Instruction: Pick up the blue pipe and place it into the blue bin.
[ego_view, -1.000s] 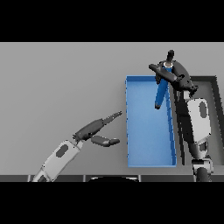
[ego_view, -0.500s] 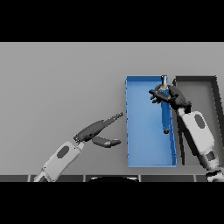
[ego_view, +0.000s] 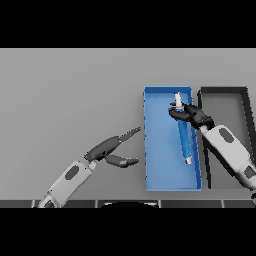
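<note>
My right robot hand (ego_view: 192, 116) has come down into the shallow blue rectangular bin (ego_view: 150, 150), fingers seemingly still curled on the slim blue pipe (ego_view: 184, 137), which now lies below them on the bin floor. Only release remains. My left robot hand (ego_view: 111, 150) hovers open, well left.

We see two arms with the same look. Each forearm is a rounded white shell with a grey oval patch on its upper side, and it becomes dark grey at the wrist. The left hand (ego_view: 102, 148) and the right hand (ego_view: 192, 114) are dark, almost black, with slim tapered fingers and a thick thumb.
</note>
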